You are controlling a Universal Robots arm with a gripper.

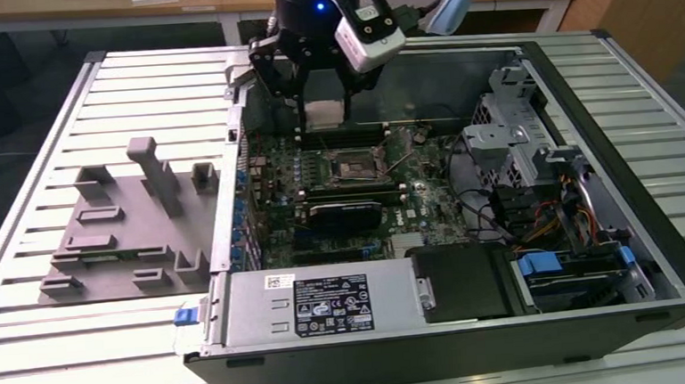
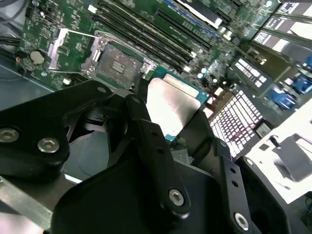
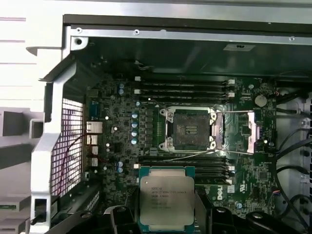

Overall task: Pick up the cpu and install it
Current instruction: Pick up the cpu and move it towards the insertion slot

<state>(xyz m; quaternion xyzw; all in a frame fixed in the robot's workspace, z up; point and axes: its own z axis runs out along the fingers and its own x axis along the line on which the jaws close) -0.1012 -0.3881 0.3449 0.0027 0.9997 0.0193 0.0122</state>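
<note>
The cpu [image 1: 323, 115] is a small square chip with a pale silver top, and it hangs above the rear part of the open computer case. My gripper [image 1: 324, 120] is shut on it, one black finger on each side. In both wrist views the cpu [image 3: 166, 197] [image 2: 173, 105] sits between the fingers [image 2: 146, 141], silver face showing. The motherboard socket [image 3: 189, 129] [image 2: 117, 66] [image 1: 350, 167] lies open with its metal load plate [image 3: 239, 131] swung aside. The cpu is above the board and a short way off from the socket, touching nothing but the fingers.
The case [image 1: 630, 228] lies on its side on a slatted metal table [image 1: 32, 175]. A grey moulded fixture tray [image 1: 131, 232] sits at the exterior view's left. Memory slots [image 3: 183, 90] flank the socket. A power supply [image 1: 325, 305], drive cage [image 1: 512, 128] and cables [image 1: 535, 220] crowd the case.
</note>
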